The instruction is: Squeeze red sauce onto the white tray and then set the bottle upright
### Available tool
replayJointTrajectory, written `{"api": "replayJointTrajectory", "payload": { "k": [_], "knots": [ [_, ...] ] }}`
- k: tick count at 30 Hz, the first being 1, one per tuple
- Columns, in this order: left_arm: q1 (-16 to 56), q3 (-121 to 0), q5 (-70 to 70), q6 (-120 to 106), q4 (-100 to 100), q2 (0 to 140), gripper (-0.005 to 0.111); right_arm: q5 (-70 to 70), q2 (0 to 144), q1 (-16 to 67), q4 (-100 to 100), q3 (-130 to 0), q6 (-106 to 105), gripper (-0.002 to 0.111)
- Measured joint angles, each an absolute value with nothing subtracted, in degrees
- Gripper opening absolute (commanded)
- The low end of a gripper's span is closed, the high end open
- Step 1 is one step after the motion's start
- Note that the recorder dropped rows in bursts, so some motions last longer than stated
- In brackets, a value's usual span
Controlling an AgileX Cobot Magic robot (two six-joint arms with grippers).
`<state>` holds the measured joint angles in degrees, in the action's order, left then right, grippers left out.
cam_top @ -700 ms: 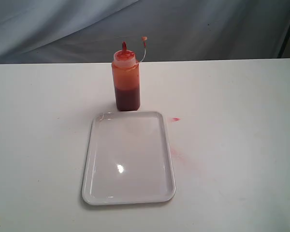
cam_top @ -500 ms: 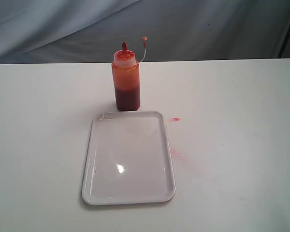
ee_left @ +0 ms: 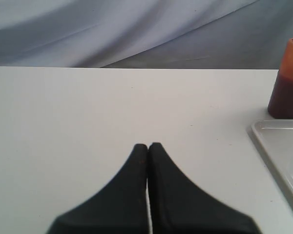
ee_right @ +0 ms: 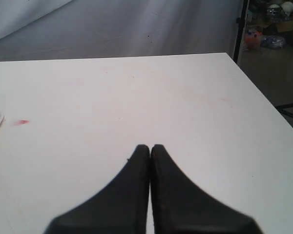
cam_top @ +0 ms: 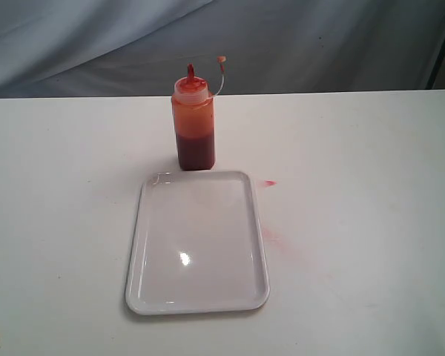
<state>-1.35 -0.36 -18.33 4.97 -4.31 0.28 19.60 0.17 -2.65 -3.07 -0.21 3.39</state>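
In the exterior view we are seeing the bottle (cam_top: 193,122) standing upright on the tabletop (cam_top: 356,148), just beyond the far edge of the tray (cam_top: 198,222). Red sauce (cam_top: 196,152) is filling its lower part. A small red spot (cam_top: 269,182) is lying right of the tray. In the left wrist view our left pincer (ee_left: 148,145) is pointing across the tabletop, jaws pressed together, gripping nothing. In the right wrist view our right pincer (ee_right: 150,146) is likewise closed and empty.
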Motion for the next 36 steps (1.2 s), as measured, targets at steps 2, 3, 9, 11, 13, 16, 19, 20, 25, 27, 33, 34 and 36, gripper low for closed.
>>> {"api": "replayJointTrajectory", "payload": {
  "k": [2, 3, 9, 11, 13, 16, 19, 20, 25, 27, 33, 34, 36],
  "knots": [
    [-1.35, -0.36, -18.33, 4.97, -4.31, 0.28, 0.0, 19.6, 0.17, -2.65, -3.07, -0.21, 3.39, 0.0],
    [-1.35, -0.36, -18.33, 4.97, -4.31, 0.28, 0.0, 19.6, 0.17, -2.65, -3.07, -0.21, 3.39, 0.0],
    [-1.35, -0.36, -18.33, 4.97, -4.31, 0.28, 0.0, 19.6, 0.17, -2.65, -3.07, -0.21, 3.39, 0.0],
    [-1.35, -0.36, -18.33, 4.97, -4.31, 0.28, 0.0, 19.6, 0.17, -2.65, -3.07, -0.21, 3.39, 0.0],
    [-1.35, -0.36, -18.33, 4.97, -4.31, 0.28, 0.0, 19.6, 0.17, -2.65, -3.07, -0.21, 3.39, 0.0],
    [-1.35, -0.36, -18.33, 4.97, -4.31, 0.28, 0.0, 19.6, 0.17, -2.65, -3.07, -0.21, 3.39, 0.0],
    [-1.35, -0.36, -18.33, 4.97, -4.31, 0.28, 0.0, 19.6, 0.17, -2.65, -3.07, -0.21, 3.39, 0.0],
    [-1.35, -0.36, -18.33, 4.97, -4.31, 0.28, 0.0, 19.6, 0.17, -2.65, -3.07, -0.21, 3.39, 0.0],
    [-1.35, -0.36, -18.33, 4.97, -4.31, 0.28, 0.0, 19.6, 0.17, -2.65, -3.07, -0.21, 3.39, 0.0],
    [-1.35, -0.36, -18.33, 4.97, -4.31, 0.28, 0.0, 19.6, 0.17, -2.65, -3.07, -0.21, 3.39, 0.0],
    [-1.35, -0.32, -16.56, 4.97, -4.31, 0.28, 0.0, 19.6, 0.17, -2.65, -3.07, -0.21, 3.39, 0.0],
    [-1.35, -0.23, -14.13, 4.97, -4.31, 0.28, 0.0, 19.6, 0.17, -2.65, -3.07, -0.21, 3.39, 0.0],
    [-1.35, -0.23, -9.59, 4.97, -4.31, 0.28, 0.0, 19.6, 0.17, -2.65, -3.07, -0.21, 3.39, 0.0]
  ]
}}
